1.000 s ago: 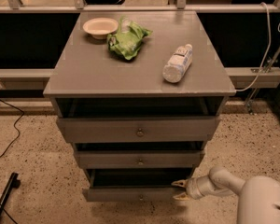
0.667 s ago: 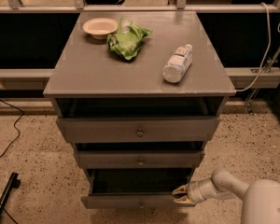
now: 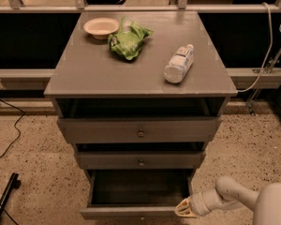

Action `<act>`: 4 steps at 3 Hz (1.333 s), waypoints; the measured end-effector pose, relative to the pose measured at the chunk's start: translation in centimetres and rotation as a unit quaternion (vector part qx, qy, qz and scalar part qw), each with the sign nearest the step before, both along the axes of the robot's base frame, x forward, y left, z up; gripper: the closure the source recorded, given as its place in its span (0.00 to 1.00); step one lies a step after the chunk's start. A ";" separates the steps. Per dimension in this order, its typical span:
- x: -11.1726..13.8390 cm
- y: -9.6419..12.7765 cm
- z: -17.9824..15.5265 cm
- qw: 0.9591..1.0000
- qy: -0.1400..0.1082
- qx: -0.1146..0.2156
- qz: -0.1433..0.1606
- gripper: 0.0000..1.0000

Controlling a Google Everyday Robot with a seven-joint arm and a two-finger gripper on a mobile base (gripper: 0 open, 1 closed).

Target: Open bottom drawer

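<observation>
The bottom drawer (image 3: 131, 213) is the lowest of three grey drawers and stands pulled out, its dark inside showing; its knob is at the frame's lower edge, barely visible. My gripper (image 3: 183, 209) is at the drawer's front right corner, touching its front panel. The white arm (image 3: 229, 197) reaches in from the lower right. The middle drawer (image 3: 140, 160) and the top drawer (image 3: 139, 131) above it are pulled out a little.
On the grey cabinet top (image 3: 84, 69) lie a beige bowl (image 3: 101, 27), a green bag (image 3: 129, 39) and a plastic bottle (image 3: 179, 63) on its side. Cables (image 3: 9, 139) and a black stand foot (image 3: 4, 198) are on the floor at left.
The bottom drawer has come further out toward the camera, and my gripper has moved with its front right corner, lower in view.
</observation>
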State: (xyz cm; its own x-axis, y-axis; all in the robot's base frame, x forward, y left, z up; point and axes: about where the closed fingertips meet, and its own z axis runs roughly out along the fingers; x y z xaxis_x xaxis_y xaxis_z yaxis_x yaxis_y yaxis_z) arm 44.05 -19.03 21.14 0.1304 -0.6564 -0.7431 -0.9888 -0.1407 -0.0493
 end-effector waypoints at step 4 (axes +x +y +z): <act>5.3 0.2 3.9 0.991 -0.122 -0.050 -0.025 0.83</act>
State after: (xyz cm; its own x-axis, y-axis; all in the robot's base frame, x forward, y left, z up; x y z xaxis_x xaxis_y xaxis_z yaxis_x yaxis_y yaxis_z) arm 49.37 -18.86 25.00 0.2634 -0.7358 -0.6238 -0.9552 -0.1085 -0.2753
